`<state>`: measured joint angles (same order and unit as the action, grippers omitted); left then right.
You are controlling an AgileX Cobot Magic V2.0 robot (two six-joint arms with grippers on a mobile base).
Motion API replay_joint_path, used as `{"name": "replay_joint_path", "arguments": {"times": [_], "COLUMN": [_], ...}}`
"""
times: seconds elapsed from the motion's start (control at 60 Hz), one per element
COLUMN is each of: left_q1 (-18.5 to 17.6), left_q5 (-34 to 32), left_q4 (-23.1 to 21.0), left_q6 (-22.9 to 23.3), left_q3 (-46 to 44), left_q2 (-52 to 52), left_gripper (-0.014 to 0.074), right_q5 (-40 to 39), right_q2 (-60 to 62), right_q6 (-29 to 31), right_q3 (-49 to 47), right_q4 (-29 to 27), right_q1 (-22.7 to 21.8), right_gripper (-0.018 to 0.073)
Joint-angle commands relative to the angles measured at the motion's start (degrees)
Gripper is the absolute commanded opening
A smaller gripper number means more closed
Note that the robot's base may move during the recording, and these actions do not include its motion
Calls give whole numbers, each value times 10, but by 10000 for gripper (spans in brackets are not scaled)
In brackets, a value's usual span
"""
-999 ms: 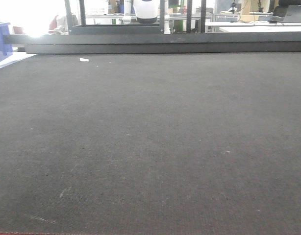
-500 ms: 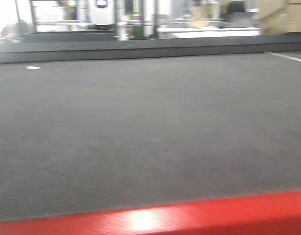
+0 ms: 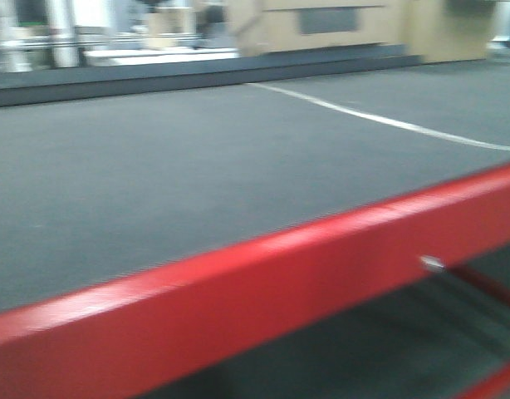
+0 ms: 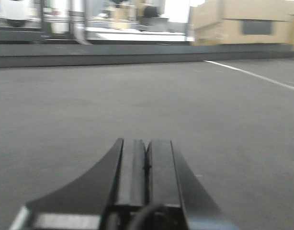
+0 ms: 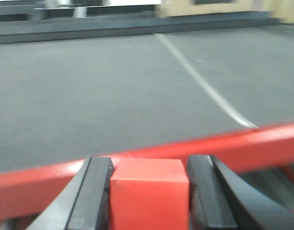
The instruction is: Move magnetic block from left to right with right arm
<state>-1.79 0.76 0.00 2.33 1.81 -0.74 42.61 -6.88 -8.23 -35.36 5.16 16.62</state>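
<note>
Broadly, the dark grey bench (image 3: 155,183) fills every view, with a tan cardboard box (image 3: 330,29) blurred at its far edge. A red rail (image 3: 238,307) slants across the foreground, and a white line (image 5: 204,86) crosses the mat beyond it. The left claw (image 4: 146,143) is pressed together, holding nothing. The right claw (image 5: 149,167) is clamped on the magnetic block (image 5: 149,196), which sits between its fingers just in front of the rail.
</note>
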Motion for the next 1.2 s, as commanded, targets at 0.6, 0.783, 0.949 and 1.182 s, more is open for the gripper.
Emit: {"name": "replay_joint_path", "arguments": {"times": [0.6, 0.783, 0.949, 1.182], "left_q1": [1, 1, 1, 1], "left_q5": [-50, -50, -50, -50], "left_q4": [0, 0, 0, 0], "left_q6": [4, 4, 4, 4], "left_q3": [5, 5, 5, 5], "left_q2": [-8, -8, -8, -8], "left_gripper": [-116, -116, -116, -116], "right_q5": [-48, -48, -48, -48], "right_q2": [-9, -9, -9, -9], "right_q6": [5, 5, 5, 5], "right_q3": [-15, -15, -15, -15], "right_q4": [3, 3, 3, 3], "right_q1": [-3, -3, -3, -3], "right_gripper": [140, 140, 140, 140]}}
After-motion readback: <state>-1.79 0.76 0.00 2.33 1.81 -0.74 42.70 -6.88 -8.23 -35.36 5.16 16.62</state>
